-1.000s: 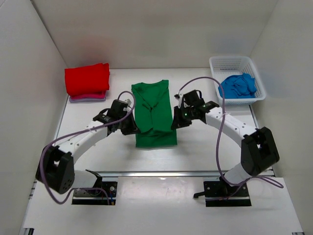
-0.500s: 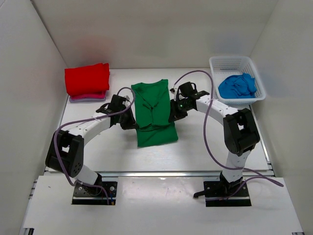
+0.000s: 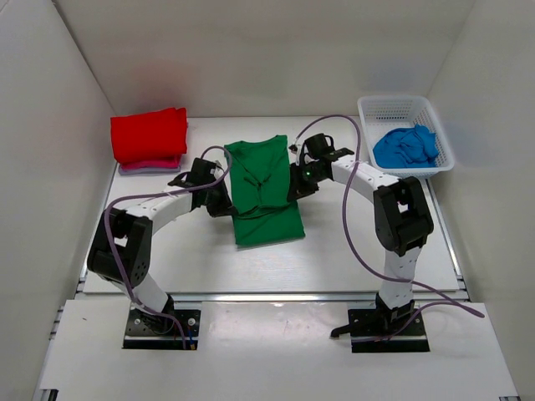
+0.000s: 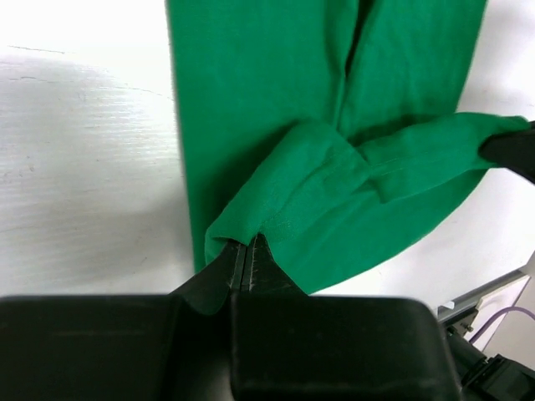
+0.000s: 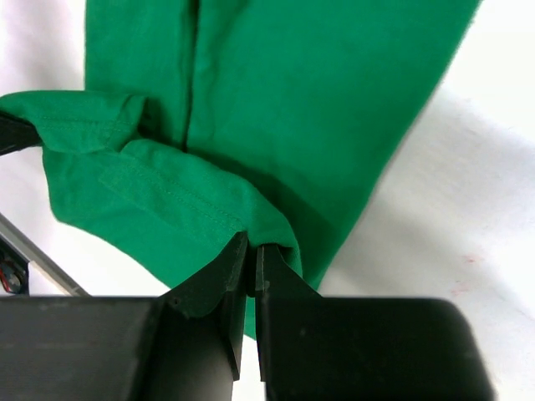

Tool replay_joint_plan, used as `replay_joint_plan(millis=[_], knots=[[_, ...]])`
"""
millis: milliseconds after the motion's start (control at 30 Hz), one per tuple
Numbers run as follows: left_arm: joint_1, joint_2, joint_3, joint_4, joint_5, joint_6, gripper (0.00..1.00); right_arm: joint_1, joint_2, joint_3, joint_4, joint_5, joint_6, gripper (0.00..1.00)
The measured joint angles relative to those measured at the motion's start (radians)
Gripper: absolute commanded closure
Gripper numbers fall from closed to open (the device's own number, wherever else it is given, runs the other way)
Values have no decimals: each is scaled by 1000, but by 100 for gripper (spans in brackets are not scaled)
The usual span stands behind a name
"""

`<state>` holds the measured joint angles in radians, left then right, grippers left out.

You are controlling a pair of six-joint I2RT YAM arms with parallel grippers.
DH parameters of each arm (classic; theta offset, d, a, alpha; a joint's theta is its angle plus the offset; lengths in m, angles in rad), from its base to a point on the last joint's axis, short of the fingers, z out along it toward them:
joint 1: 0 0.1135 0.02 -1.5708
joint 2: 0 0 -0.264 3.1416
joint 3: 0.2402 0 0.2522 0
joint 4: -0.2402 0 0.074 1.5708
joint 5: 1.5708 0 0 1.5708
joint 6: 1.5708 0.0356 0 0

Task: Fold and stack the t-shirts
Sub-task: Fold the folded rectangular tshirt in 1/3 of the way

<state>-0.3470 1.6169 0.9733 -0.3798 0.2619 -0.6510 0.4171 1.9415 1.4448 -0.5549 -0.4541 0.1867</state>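
On white table | green t-shirt centre | white walls on 3 sides

left arm stretched inward, left hand pinched on green t-shirt | right arm stretched inward, right hand pinched likewise

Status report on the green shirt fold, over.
Left gripper and right gripper both shut on green t-shirt, near hem corners. Hem raised, bunched over the shirt's body. Red t-shirt and basket stand clear of it.
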Motion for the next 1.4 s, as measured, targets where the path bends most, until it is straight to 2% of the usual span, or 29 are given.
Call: replay_joint_plan(millis=[233,300,333,400,433,467,500,533,600,667,867,1033,1167,1267,1400], knots=[[17,12,2,26,-3,-2,97,-26,32,24,2,-17,0,98],[22,14,2,38,-3,-2,89,-31,46,42,2,-21,1,88],[24,17,2,46,-3,-4,88,-34,52,50,3,-25,3,86],[27,26,2,62,-3,-9,79,-34,61,62,5,-31,5,80],[29,32,2,72,-3,-12,72,-35,66,68,8,-35,5,77],[31,41,3,79,-2,-13,65,-36,71,72,14,-42,8,70],[33,53,5,90,0,-20,52,-39,72,72,21,-47,10,61],[35,63,8,99,2,-20,46,-41,73,72,24,-50,18,57],[43,86,14,122,8,-39,44,-50,73,72,40,-58,26,48],[50,100,17,151,8,-60,43,-61,73,72,61,-63,39,45],[62,80,-22,313,9,-105,39,-93,67,54,146,-59,72,44],[64,78,-23,370,45,-93,39,-102,48,10,167,-51,64,47],[65,77,-23,338,42,-68,39,-96,43,-5,151,-34,26,49],[59,65,-23,277,-2,-39,39,-85,41,-5,145,-22,-7,52],[42,43,-19,185,-74,4,39,-72,41,-4,128,3,-39,53]])
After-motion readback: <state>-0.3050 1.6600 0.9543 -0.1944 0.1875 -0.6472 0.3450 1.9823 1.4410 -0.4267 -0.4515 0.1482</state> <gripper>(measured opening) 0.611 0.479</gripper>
